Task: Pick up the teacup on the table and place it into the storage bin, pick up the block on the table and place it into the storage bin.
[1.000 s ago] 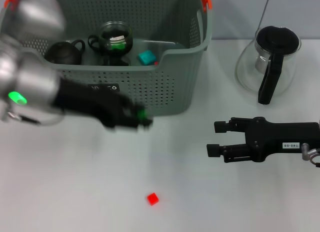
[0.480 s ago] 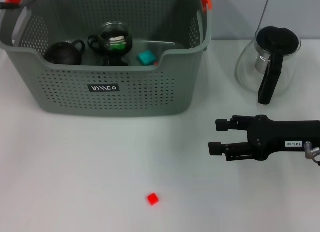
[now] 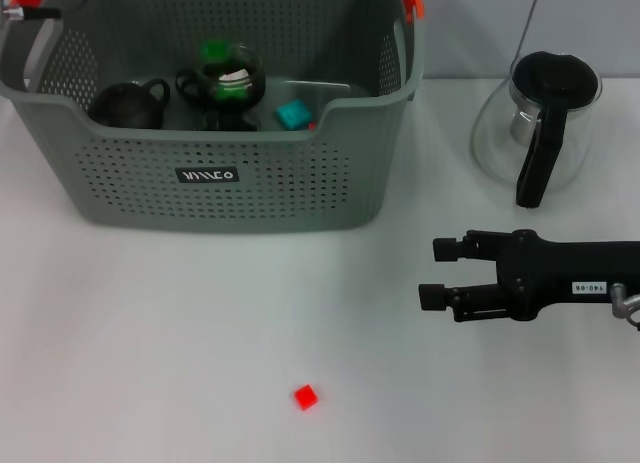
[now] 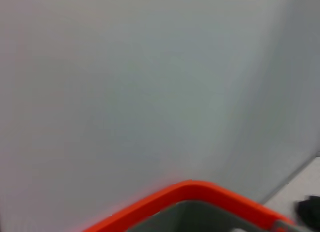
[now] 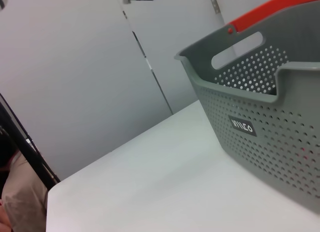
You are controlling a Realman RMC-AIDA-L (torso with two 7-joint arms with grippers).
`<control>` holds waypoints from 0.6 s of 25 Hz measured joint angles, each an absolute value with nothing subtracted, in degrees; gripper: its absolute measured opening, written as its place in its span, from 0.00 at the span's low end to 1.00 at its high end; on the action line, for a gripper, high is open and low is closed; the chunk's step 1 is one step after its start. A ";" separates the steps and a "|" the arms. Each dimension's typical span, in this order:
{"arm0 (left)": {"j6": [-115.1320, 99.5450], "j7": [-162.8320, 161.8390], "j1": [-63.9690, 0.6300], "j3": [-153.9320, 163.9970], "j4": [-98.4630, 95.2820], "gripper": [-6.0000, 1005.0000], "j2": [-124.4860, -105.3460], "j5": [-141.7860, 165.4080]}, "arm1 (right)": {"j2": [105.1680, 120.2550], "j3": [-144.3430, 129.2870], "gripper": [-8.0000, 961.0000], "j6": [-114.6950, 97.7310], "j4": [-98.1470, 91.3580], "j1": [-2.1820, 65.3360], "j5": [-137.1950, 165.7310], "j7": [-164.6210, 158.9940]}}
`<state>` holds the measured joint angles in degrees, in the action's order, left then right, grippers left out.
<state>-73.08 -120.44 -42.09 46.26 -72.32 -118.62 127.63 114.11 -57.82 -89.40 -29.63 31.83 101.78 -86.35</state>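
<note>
Here the white table (image 3: 150, 323) carries everything, and the storage bin (image 3: 330, 173) is the landmark on it: a grey-green perforated basket with orange handle clips and a black label on its front wall. In the right wrist view the same bin (image 5: 260, 122) shows its front wall and one handle slot. To the right of the bin, a little apart from it, stands a glass pot (image 3: 540, 123) with a black lid and black handle. In front of that pot, and well to the right of the bin's front corner, the right gripper (image 3: 436, 273) hangs level over the table with its two black fingers spread apart and nothing between them. Inside the bin lie a dark round teapot (image 3: 128, 105) at the left end, a glass teacup (image 3: 224, 75) with a dark handle beside it near the middle, and a small teal block (image 3: 293, 113) just to the right of the cup. Well in front of the bin, out on the bare table, sits a small red block (image 3: 305, 396). The left gripper does not show in any view, so its state cannot be told.
</note>
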 joint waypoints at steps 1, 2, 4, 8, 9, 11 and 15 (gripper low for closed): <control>-76.37 -120.11 -41.54 46.19 -74.05 0.70 -118.66 126.31 | 114.10 -57.82 0.95 -89.31 -29.63 31.83 101.78 -86.34; -79.57 -119.49 -41.02 46.24 -75.28 0.73 -118.70 125.03 | 114.10 -57.83 0.95 -89.23 -29.63 31.83 101.78 -86.33; -89.06 -116.30 -39.72 46.60 -78.30 0.81 -118.94 122.11 | 114.08 -57.83 0.95 -89.13 -29.63 31.81 101.77 -86.33; -105.68 -109.43 -37.12 50.59 -81.22 0.90 -120.44 121.40 | 114.09 -57.83 0.95 -88.54 -29.62 31.81 101.77 -86.31; -107.75 -108.24 -36.18 52.59 -81.44 0.90 -120.82 121.94 | 114.10 -57.83 0.95 -88.41 -29.62 31.81 101.76 -86.31; -109.41 -106.92 -34.27 56.46 -81.62 0.92 -121.50 123.47 | 114.13 -57.83 0.95 -88.30 -29.62 31.82 101.71 -86.31; -107.68 -106.60 -31.14 64.92 -81.77 0.94 -123.76 131.33 | 114.24 -57.42 0.95 -88.15 -29.58 31.82 101.69 -86.30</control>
